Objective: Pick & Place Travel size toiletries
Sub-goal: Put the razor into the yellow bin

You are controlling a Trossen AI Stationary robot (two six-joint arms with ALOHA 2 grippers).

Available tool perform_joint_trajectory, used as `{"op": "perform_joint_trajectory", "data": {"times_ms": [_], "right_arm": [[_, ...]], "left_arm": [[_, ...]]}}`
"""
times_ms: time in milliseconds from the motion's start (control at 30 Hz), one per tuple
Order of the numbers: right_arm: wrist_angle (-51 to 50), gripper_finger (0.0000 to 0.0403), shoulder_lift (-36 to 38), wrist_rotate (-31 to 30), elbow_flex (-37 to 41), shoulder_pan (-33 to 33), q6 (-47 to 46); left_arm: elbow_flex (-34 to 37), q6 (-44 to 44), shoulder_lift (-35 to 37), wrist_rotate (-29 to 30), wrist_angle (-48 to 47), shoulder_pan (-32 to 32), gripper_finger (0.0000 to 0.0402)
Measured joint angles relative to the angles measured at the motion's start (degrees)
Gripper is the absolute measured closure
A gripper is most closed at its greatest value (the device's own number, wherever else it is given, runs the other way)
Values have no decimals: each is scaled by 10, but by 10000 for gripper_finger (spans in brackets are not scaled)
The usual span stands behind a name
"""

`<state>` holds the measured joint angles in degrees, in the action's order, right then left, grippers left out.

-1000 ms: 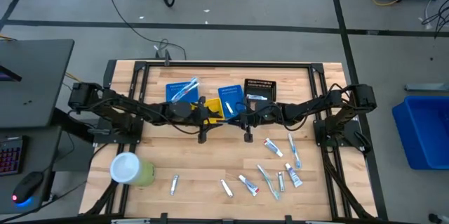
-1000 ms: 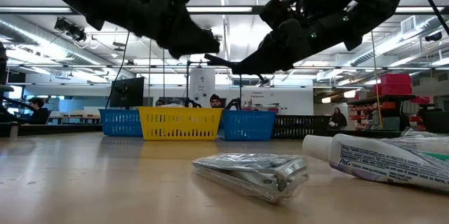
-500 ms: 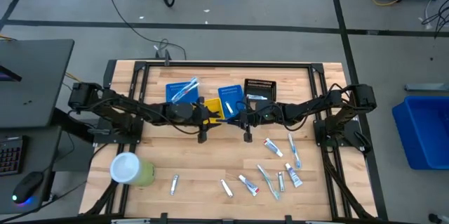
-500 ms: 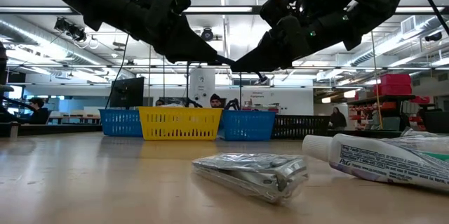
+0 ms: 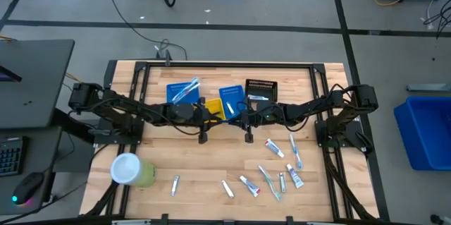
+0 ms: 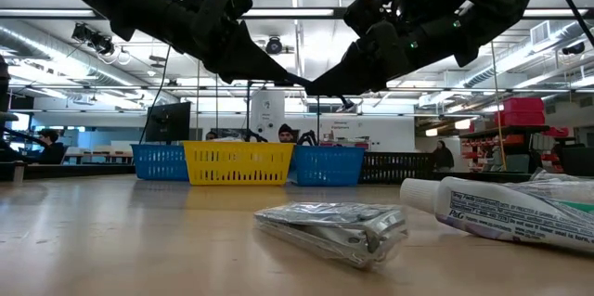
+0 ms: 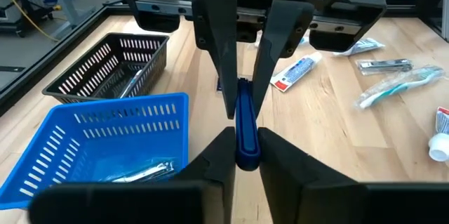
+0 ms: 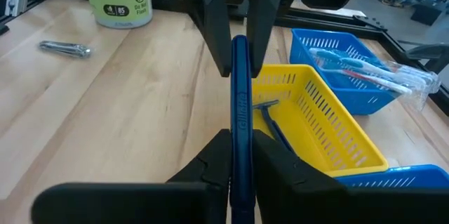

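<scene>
Mid-air handover above counter [image 5: 190,156]: left hand [image 7: 238,155] and right hand [image 8: 240,155] both clamped on blue razor [image 8: 239,115] beside yellow bin [image 8: 319,120]; risk of drop or tug through mistimed release.
</scene>
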<state>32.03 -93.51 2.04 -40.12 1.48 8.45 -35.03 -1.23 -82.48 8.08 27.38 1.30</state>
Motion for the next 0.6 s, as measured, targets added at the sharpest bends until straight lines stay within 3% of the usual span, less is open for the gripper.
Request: {"op": "perform_joint_trajectory", "data": {"times_ms": [233, 433, 600], "right_arm": [[4, 316, 0, -22, 0, 0, 0], [4, 282, 0, -43, 0, 0, -20], [4, 256, 0, -78, 0, -2, -20]], "left_arm": [[0, 0, 0, 4, -3, 0, 357], [0, 2, 0, 57, -16, 0, 351], [0, -4, 1, 62, -48, 2, 358]]}}
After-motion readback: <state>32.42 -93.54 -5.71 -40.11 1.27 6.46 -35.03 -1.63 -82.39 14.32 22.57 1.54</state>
